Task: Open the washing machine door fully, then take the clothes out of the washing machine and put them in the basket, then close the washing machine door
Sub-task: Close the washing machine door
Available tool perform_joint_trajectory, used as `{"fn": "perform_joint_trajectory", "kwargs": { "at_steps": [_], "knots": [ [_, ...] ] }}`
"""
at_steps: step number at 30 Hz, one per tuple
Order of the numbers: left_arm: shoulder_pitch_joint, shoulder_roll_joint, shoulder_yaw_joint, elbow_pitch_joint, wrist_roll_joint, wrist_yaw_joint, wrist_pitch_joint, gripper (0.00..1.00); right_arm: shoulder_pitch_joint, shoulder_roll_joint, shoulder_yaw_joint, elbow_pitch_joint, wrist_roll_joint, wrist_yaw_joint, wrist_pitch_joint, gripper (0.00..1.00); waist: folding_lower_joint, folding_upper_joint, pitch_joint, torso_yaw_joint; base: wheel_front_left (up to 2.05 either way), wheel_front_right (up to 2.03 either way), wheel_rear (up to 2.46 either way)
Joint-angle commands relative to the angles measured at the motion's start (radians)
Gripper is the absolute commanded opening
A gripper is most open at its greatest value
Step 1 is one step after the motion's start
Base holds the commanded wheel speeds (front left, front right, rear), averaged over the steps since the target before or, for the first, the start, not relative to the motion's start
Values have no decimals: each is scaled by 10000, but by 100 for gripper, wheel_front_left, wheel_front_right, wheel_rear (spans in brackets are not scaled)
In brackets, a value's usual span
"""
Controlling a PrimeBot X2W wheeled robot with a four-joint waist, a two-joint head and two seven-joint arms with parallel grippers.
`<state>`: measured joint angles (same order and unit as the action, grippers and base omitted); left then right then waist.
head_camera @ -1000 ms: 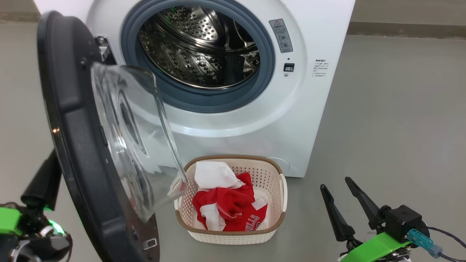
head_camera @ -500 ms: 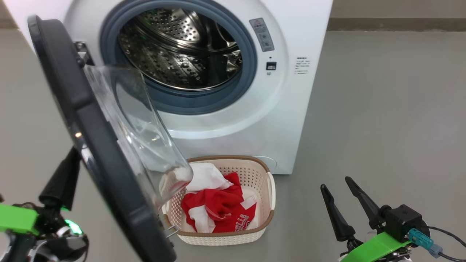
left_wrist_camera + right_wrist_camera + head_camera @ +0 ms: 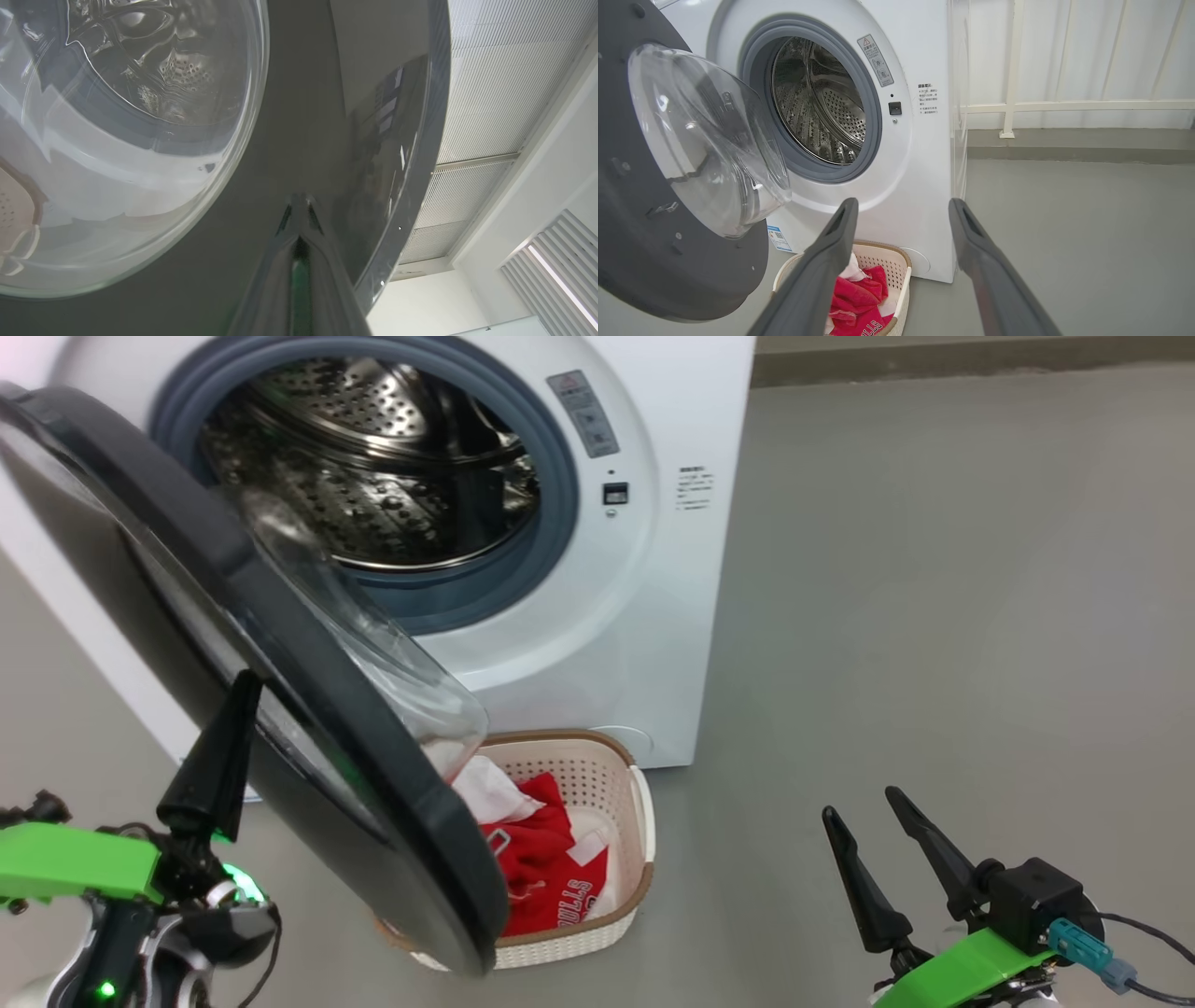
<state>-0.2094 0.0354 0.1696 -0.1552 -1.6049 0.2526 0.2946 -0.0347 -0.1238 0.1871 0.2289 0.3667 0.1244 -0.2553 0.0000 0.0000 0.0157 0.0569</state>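
Note:
The washing machine stands with its steel drum bare. The washing machine door hangs half swung across the opening, glass bowl facing the drum. My left gripper is shut, empty, its tip pressed on the door's glossy outer face. The basket sits on the floor below the door, partly hidden by it, holding the clothes, red with white lettering and a white piece. My right gripper is open and empty, low at the right, away from the basket.
Grey floor stretches to the right of the machine. A white railing and wall stand behind it. The door's lower edge hangs over the basket's left half.
The door has swung toward the machine, with my shut left gripper following behind it. The camera has turned, shifting the machine and basket left. The right gripper holds its place.

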Motion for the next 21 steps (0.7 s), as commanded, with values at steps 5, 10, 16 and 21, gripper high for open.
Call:
{"fn": "perform_joint_trajectory", "kwargs": {
  "at_steps": [5,10,16,21],
  "knots": [
    [-815,149,17,158,-6,-454,-385,0,-538,-168,258,-246,-42,63,-65,100,0,0,194,-789,0,0,0],
    [-1087,164,89,424,81,-618,-650,0,-617,-228,228,-279,-60,63,-65,100,0,0,360,-1288,0,0,0],
    [-1638,206,310,841,223,-709,-1017,0,-703,-240,208,-327,-85,63,-65,100,0,0,607,-1779,0,0,0],
    [-2129,251,448,1187,270,-781,-1226,0,-800,-239,188,-360,-106,63,-65,100,0,0,797,-2052,0,0,0]
  ]
}}
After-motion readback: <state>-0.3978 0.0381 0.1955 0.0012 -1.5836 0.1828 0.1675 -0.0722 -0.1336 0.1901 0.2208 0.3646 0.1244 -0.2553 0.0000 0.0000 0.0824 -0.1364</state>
